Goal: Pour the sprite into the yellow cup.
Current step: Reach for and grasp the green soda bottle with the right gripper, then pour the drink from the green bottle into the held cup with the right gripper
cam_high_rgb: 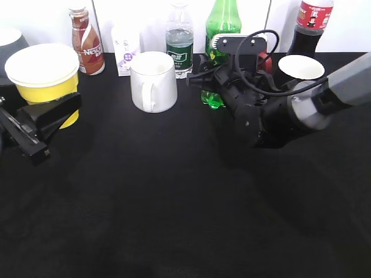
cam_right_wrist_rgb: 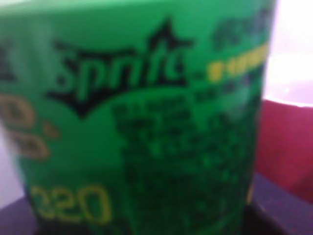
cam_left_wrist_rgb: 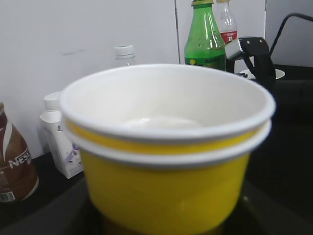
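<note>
The sprite [cam_high_rgb: 223,23] was a tall translucent green bottle, upright at the back of the black desk [cam_high_rgb: 174,202], between a clear bottle with a dark green label [cam_high_rgb: 179,40] and a dark cola bottle with a red label [cam_high_rgb: 310,26]. In the exterior view only its shoulder and a patch of green base showed; the rest sat behind the right end effector [cam_high_rgb: 204,78], which was at the bottle's lower body. Whether its fingers were pinching the bottle or merely flanking it could not be told from any view.

The yellow cup [cam_high_rgb: 45,78] was held up off the desk at the far left, yellow-walled with a white rim and white inside, wider at the top. The left end effector [cam_high_rgb: 55,113] was at its lower wall, with dark fingers on the near side; it had the cup in its grip.

The right wrist view filled with the sprite's label [cam_right_wrist_rgb: 142,117], blurred but readable: the brand name in green on a dark burst, yellow print and "320" low down. A red object with a pale top [cam_right_wrist_rgb: 288,142] stood just beside it.

The left wrist view showed a double white rim on the cup [cam_left_wrist_rgb: 166,147], as if two were nested, and its inside looked empty. Behind it rose the sprite's neck [cam_left_wrist_rgb: 205,36].

A white mug with a handle [cam_high_rgb: 153,81], a brown Nescafé bottle [cam_high_rgb: 87,43] and a small white carton [cam_high_rgb: 125,52] also stood on the desk.
</note>
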Robot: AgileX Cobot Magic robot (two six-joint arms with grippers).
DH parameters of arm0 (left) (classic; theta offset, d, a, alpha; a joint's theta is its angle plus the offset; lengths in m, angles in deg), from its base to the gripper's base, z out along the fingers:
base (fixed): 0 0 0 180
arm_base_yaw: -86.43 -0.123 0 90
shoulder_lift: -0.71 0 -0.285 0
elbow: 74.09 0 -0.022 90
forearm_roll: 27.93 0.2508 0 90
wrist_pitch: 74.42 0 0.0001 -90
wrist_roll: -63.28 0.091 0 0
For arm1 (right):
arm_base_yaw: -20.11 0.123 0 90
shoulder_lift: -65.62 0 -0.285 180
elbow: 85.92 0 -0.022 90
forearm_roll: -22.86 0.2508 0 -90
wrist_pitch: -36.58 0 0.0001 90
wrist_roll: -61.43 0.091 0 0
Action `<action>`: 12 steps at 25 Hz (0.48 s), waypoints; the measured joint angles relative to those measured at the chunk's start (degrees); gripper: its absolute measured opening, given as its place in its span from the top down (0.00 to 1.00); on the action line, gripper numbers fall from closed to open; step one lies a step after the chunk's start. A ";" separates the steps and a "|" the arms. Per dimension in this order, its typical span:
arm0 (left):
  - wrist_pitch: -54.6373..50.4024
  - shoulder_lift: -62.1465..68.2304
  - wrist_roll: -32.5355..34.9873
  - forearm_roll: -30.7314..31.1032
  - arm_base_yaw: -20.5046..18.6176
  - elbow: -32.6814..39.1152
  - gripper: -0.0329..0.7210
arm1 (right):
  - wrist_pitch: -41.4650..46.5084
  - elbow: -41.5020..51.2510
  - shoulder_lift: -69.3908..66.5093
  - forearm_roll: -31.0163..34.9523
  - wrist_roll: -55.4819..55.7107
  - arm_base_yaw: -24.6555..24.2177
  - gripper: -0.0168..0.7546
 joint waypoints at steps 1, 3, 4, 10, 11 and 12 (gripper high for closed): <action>0.00 0.00 0.00 0.00 0.00 0.00 0.39 | -0.61 0.41 0.00 -0.07 -0.29 0.00 0.37; 0.00 0.00 0.00 0.07 0.00 0.00 0.39 | -2.15 2.54 0.81 -0.18 -0.45 0.00 0.37; 0.00 0.00 0.00 0.07 0.00 0.00 0.39 | -2.81 4.39 1.90 -0.25 -0.51 0.00 0.37; 0.01 0.00 0.00 0.44 0.00 0.00 0.39 | -3.20 18.49 19.33 -5.20 -0.61 1.99 0.38; 0.01 0.00 0.00 0.74 0.00 0.00 0.39 | -1.82 20.53 23.52 -7.71 -2.85 3.06 0.38; 0.01 0.00 -0.12 1.30 0.00 0.00 0.39 | 0.29 20.89 25.37 -9.65 -5.81 3.60 0.38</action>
